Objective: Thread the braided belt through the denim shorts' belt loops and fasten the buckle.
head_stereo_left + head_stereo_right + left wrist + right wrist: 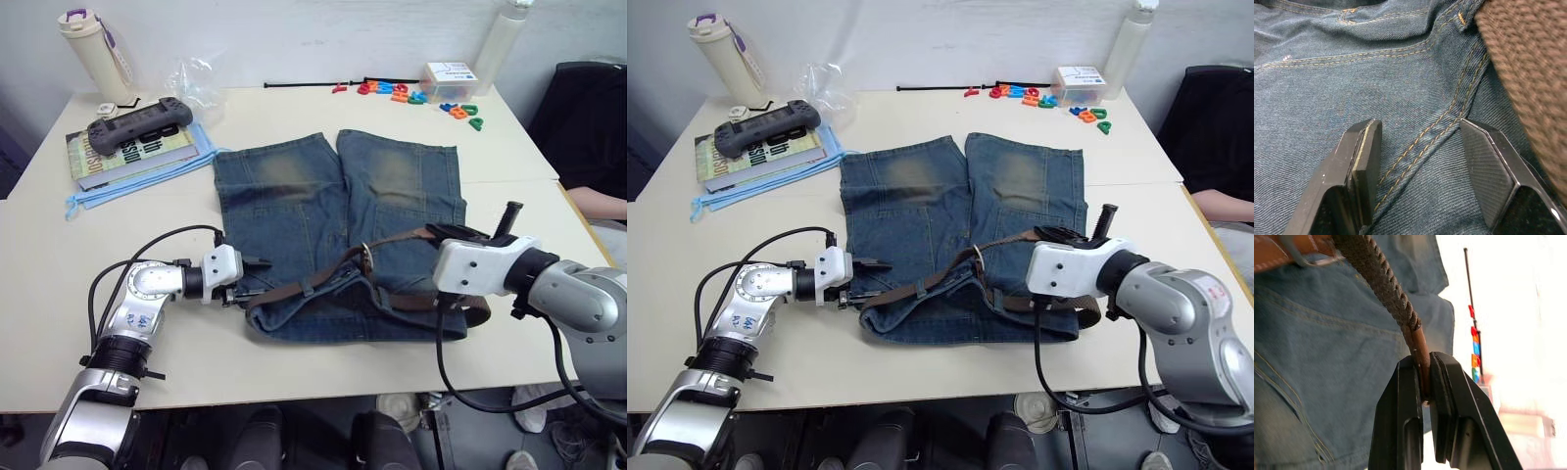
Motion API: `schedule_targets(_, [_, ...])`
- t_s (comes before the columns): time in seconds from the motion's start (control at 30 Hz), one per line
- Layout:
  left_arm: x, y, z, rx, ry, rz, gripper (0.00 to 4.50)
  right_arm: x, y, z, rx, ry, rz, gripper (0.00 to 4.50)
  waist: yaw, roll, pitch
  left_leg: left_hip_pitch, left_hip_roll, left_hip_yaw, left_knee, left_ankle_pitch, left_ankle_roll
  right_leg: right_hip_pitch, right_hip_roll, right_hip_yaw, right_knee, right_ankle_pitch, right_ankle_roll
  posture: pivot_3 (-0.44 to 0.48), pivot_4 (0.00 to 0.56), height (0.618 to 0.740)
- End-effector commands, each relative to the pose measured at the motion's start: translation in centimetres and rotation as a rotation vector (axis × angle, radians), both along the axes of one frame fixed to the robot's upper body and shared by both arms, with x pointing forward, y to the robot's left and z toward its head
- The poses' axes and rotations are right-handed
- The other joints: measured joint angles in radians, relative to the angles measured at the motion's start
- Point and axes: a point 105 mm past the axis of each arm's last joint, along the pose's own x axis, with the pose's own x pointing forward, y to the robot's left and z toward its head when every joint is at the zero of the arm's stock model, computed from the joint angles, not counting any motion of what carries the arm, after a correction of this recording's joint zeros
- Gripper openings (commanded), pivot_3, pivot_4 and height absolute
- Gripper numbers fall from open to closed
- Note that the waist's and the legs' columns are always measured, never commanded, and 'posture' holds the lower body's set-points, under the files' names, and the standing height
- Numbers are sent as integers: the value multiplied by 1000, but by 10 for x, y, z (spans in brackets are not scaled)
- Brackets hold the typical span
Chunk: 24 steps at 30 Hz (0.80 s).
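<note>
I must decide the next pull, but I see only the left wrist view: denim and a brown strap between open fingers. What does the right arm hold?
Observer: The right gripper is shut on the braided belt, at its tan leather tip.
Operator: Is the buckle fastened?
Observer: No. The buckle lies on the denim shorts, and the tip is held apart from it.
Operator: Where is my left gripper?
Observer: The left gripper is at the waistband's left end.
</note>
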Motion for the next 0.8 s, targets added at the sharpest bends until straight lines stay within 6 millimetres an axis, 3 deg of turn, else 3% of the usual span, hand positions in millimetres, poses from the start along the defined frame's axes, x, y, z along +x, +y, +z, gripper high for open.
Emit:
schedule_targets(0.03, [-12,13,-37,117,123,21,2836,-1,-12,20,0,-78,-36,0,0,0,0,0,0,0,0,0,0,0,0,0,0,0,0,0,150,684])
schedule_targets(0.4, [-11,10,-37,123,108,10,2836,-1,-32,31,-55,-105,-96,0,2,0,0,0,0,0,1,0,0,0,0,0,0,0,0,0,150,684])
schedule_targets(0.6, [-3,3,-27,81,57,27,2836,-6,15,24,25,-74,64,0,1,2,-2,1,1,-2,2,0,0,0,0,1,0,0,0,0,150,684])
schedule_targets(0.8, [12,-13,20,-96,-60,85,2836,-10,54,4,46,-1,188,0,6,2,-2,-2,0,-2,5,-1,1,-1,-1,0,1,0,0,0,150,684])
